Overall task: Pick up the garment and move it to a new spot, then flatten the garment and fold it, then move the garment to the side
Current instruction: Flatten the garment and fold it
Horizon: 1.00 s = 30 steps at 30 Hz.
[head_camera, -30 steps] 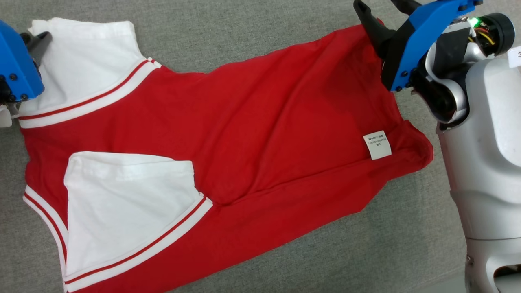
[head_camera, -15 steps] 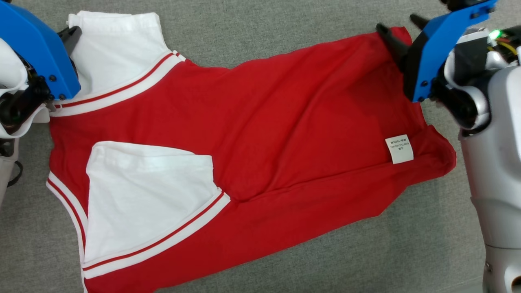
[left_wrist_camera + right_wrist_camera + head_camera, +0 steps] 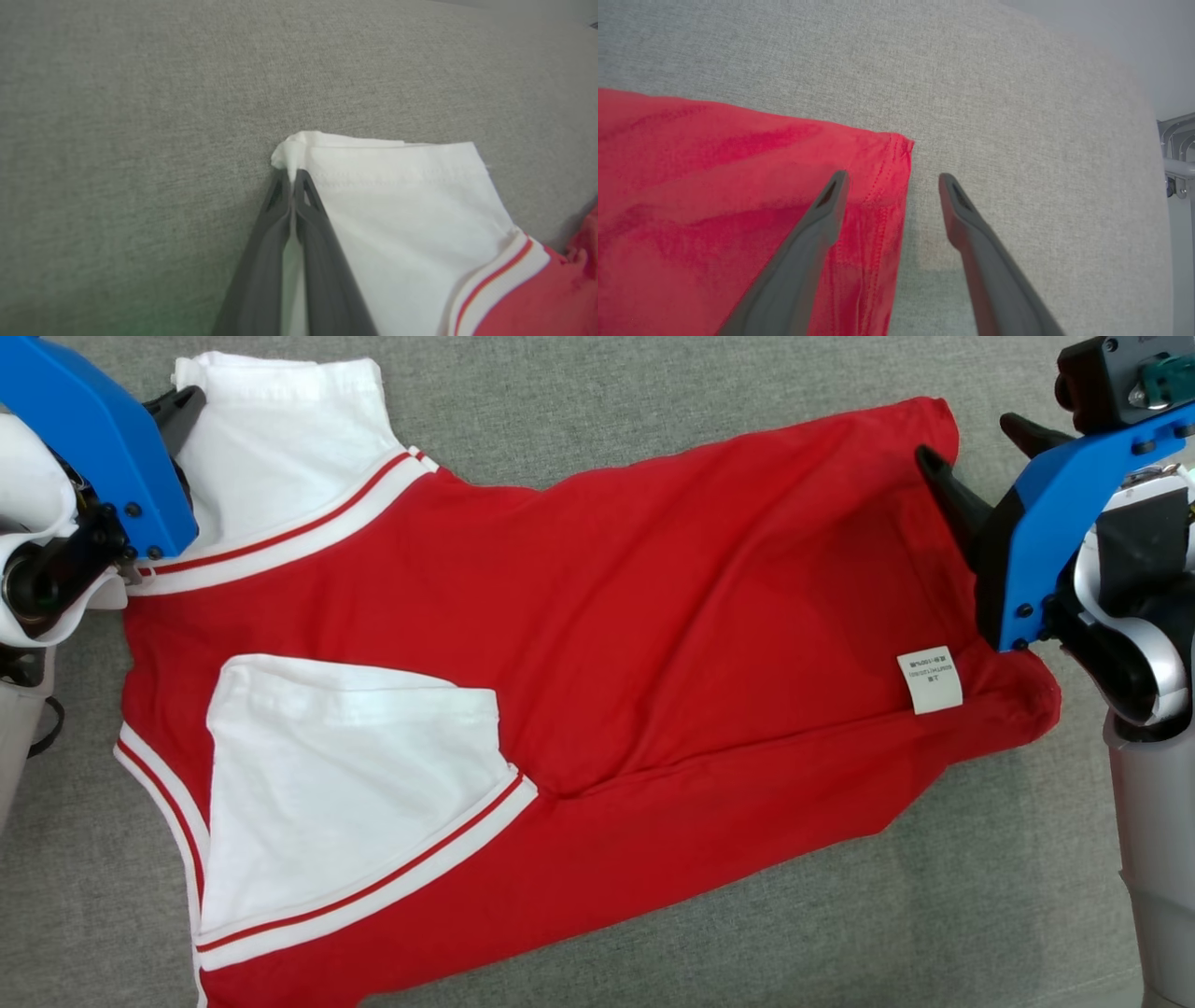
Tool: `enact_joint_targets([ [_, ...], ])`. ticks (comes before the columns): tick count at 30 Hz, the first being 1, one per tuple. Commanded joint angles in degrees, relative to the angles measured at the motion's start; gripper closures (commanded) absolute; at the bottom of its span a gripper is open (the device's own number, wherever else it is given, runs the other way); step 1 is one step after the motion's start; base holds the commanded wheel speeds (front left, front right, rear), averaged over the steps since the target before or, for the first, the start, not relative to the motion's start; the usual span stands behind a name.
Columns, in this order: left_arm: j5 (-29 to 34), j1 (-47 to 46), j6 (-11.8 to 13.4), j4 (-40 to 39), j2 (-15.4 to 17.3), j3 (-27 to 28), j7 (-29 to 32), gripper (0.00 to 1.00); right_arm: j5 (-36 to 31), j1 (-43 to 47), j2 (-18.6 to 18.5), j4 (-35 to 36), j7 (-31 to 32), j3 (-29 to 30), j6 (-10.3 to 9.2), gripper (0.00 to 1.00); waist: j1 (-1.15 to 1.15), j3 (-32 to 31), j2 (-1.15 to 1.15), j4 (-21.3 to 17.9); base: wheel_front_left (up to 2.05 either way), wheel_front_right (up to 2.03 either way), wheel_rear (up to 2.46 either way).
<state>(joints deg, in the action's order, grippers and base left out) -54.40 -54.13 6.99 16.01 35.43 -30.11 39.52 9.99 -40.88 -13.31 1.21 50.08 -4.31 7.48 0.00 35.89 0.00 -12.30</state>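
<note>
Surface: grey woven fabric (image 3: pixel 934 915), carrying everything.
Shirt: the red shirt (image 3: pixel 653 616) lies spread across the middle of the head view, running from 8 o'clock to 2 o'clock and mostly flat.
Near sleeve: the white sleeve (image 3: pixel 345 784) at 8 o'clock is turned in on top of the red body.
Near edge: a long crease runs toward 4 o'clock; the cloth there looks doubled over.
Label: a white label (image 3: pixel 929 679) shows at 3 o'clock, near the hem.
Right gripper: the right gripper (image 3: pixel 893 178) is at 2 o'clock with its jaws apart and holding nothing, one finger above the red hem (image 3: pixel 896 154), the other above bare fabric.
Far sleeve: the second white sleeve (image 3: pixel 280 429) lies flat at 11 o'clock.
Left gripper: the left gripper (image 3: pixel 292 179) is at 10 o'clock, its jaws pinched together on the outer corner of the far sleeve.
Done: the shirt appears laid out; whether this is its new spot cannot be told.
In hand: probably flattening, with one corner held.
Left: smoothing the crease, folding, then moving the shirt aside.
</note>
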Motion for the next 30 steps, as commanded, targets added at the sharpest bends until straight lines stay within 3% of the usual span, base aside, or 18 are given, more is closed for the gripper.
enact_joint_targets([
  [1,-0.1,0.1,-0.3,0.7,-0.5,-0.3,0.0,1.00,-0.4,0.0,0.6,0.8,0.4,0.6,0.03,0.00,0.00,0.2,0.00,0.1,0.00,0.00,0.00],
  [6,-0.3,-0.4,-0.5,1.1,-0.7,-0.3,-0.2,1.00,-1.5,-3.2,1.3,-2.4,-0.3,2.6,0.03,0.00,0.00,0.6,0.00,0.7,0.00,0.00,0.00],
  [13,-0.4,-1.0,-0.8,1.5,-1.3,-0.7,-0.3,1.00,-0.1,-7.9,2.6,-15.6,-1.7,2.3,0.03,0.00,0.00,1.1,0.00,2.1,0.00,0.00,0.00],
  [14,-0.4,-1.0,-0.9,1.6,-1.5,-0.7,-0.4,1.00,0.3,-8.2,2.8,-17.3,-1.0,1.8,0.03,0.07,0.00,1.0,0.00,2.3,0.00,0.00,0.00],
  [16,-0.7,-0.8,-1.2,1.7,-1.9,-0.8,-0.8,1.00,1.2,-8.5,2.8,-19.7,-0.4,0.5,0.04,0.96,0.00,0.9,0.00,2.5,0.00,0.00,0.00],
  [17,-0.8,-0.7,-1.3,1.7,-2.2,-0.7,-1.2,1.00,1.4,-8.6,2.6,-20.3,-0.4,0.0,0.04,1.00,0.00,0.8,0.00,2.7,0.00,0.00,0.00],
  [23,-0.6,0.2,-2.4,0.8,-4.2,1.9,-9.5,1.00,0.5,-10.0,0.7,-20.3,-7.4,1.2,0.02,1.00,0.00,-0.5,0.00,3.6,0.00,0.00,0.00],
  [27,1.6,3.0,-1.6,0.7,-7.3,3.8,-21.1,1.00,0.8,-8.9,0.2,-21.1,-12.2,2.6,0.02,1.00,0.00,-2.2,0.00,5.1,0.00,0.00,0.00],
  [30,2.1,6.2,-2.7,0.3,-10.0,4.0,-28.4,1.00,1.0,-6.9,-0.4,-21.6,-15.5,3.5,0.02,1.00,0.00,-4.1,0.00,6.6,0.00,0.00,0.00],
])
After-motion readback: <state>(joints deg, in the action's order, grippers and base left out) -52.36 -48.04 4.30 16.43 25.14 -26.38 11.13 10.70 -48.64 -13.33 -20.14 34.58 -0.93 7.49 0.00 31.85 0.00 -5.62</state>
